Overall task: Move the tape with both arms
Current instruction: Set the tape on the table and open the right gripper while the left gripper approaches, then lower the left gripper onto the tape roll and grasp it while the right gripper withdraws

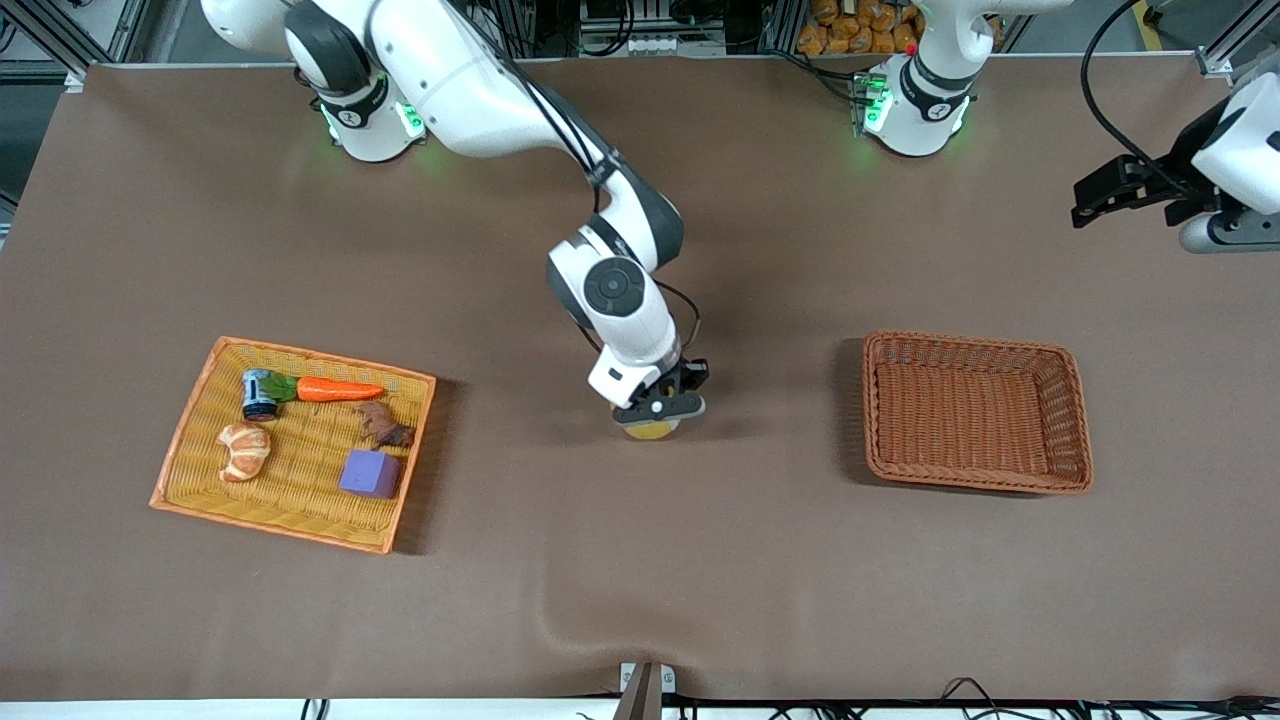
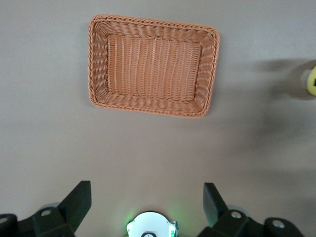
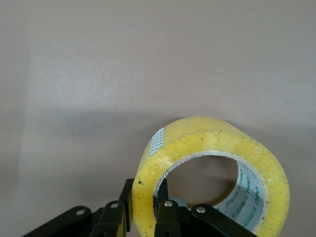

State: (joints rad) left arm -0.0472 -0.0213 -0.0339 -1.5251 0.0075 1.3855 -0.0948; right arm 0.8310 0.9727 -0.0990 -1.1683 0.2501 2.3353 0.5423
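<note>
The tape, a yellowish translucent roll with a wide hole, is in my right gripper low over the middle of the table. In the right wrist view the gripper is shut on the roll's wall, one finger inside the hole and one outside, and the tape is held flat. My left gripper waits high over the left arm's end of the table, open and empty. The tape shows at the edge of the left wrist view.
An empty brown wicker basket sits toward the left arm's end, also in the left wrist view. An orange wicker tray toward the right arm's end holds a carrot, a croissant, a purple cube and other items.
</note>
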